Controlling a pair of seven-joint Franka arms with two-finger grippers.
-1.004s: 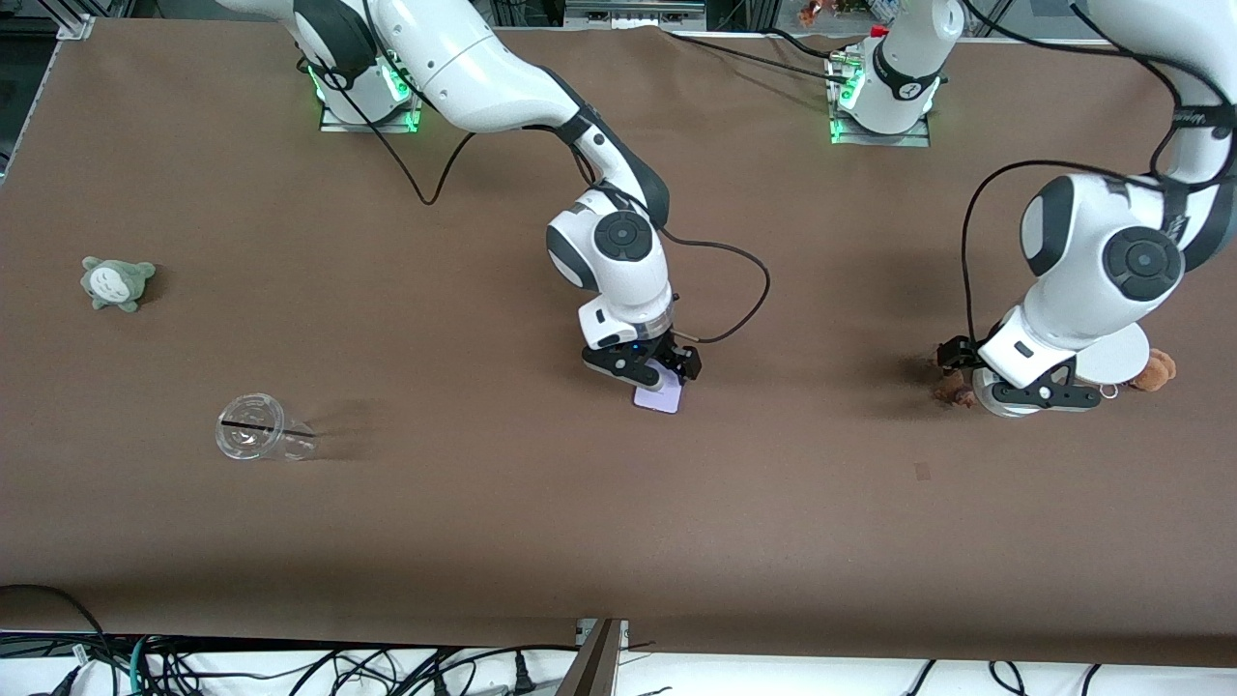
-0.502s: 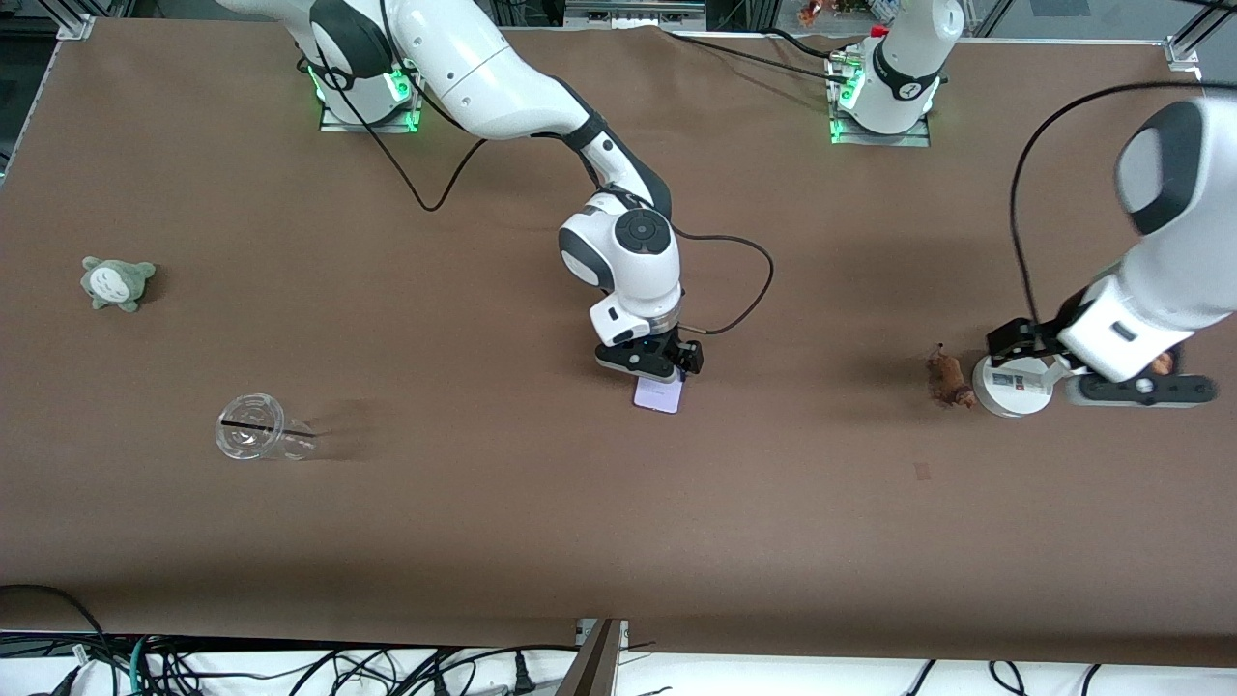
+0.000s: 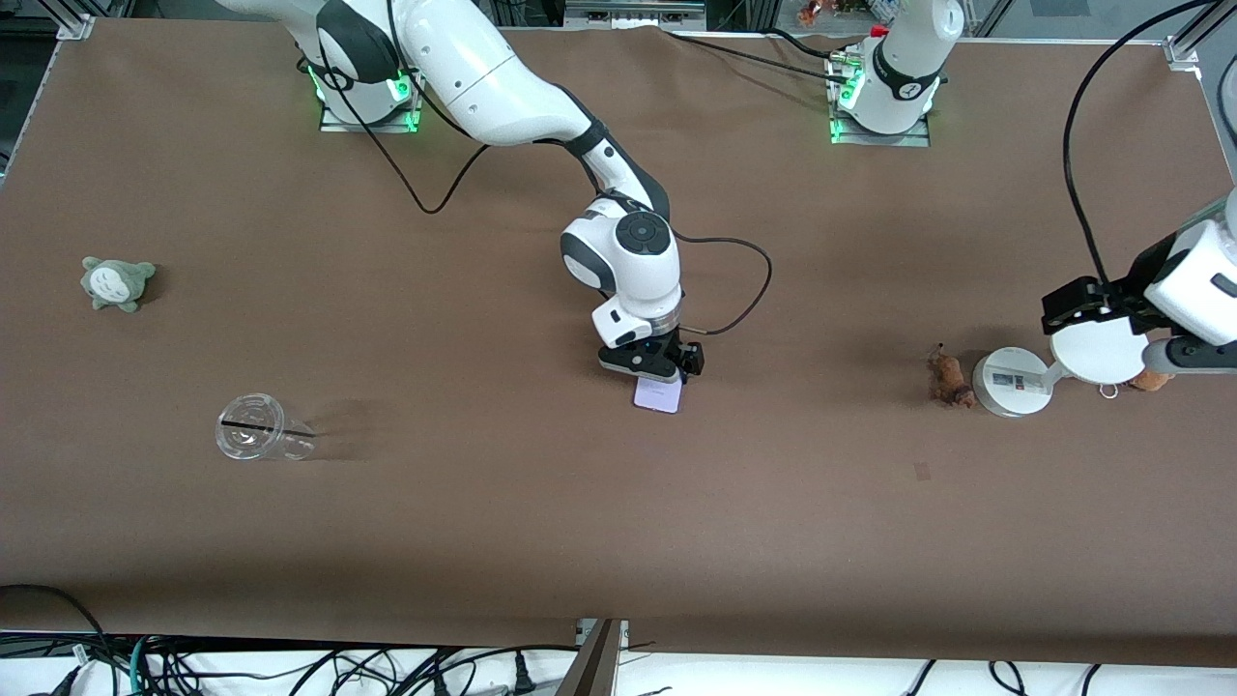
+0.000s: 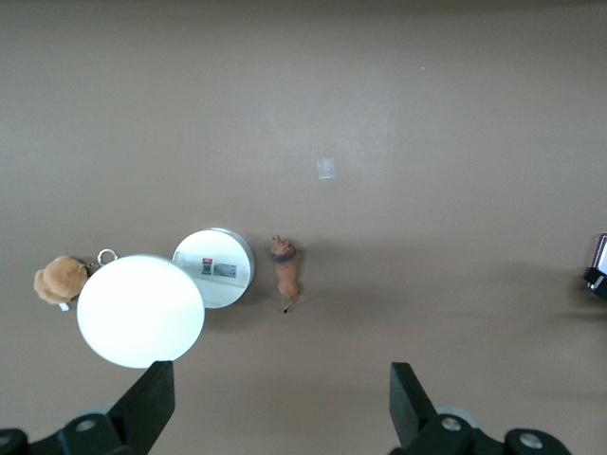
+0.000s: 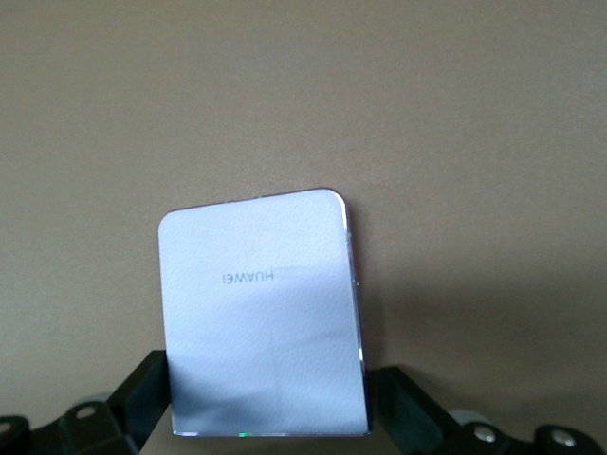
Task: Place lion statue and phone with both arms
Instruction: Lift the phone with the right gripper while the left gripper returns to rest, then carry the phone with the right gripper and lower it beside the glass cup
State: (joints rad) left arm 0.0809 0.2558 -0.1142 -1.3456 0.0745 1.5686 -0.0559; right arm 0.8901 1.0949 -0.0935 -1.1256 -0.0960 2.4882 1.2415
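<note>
I inspect from the table (image 3: 483, 541) down to the smallest item.

Right gripper (image 3: 649, 370): it sits low over the phone (image 3: 660, 394) at mid-table. In the right wrist view the phone (image 5: 263, 313) lies flat with one short end between the jaws, its long axis running straight out away from them. The jaws flank its two long edges; whether they are pressing on it yet I cannot tell. I judge the grasp to be in hand, not complete.

Left gripper (image 4: 283, 403): raised over the left arm's end of the table, jaws wide apart and holding nothing.

White stand (image 4: 213, 267): it sits just beside the lion statue, its disc (image 4: 140, 310) out to one side.

Lion statue (image 4: 285, 275): it lies on the table well ahead of the left jaws, roughly centred between them, with its long axis pointing toward the gripper, tail end nearest. The left arm is plainly the nearer one. Any descent must clear the stand.
</note>
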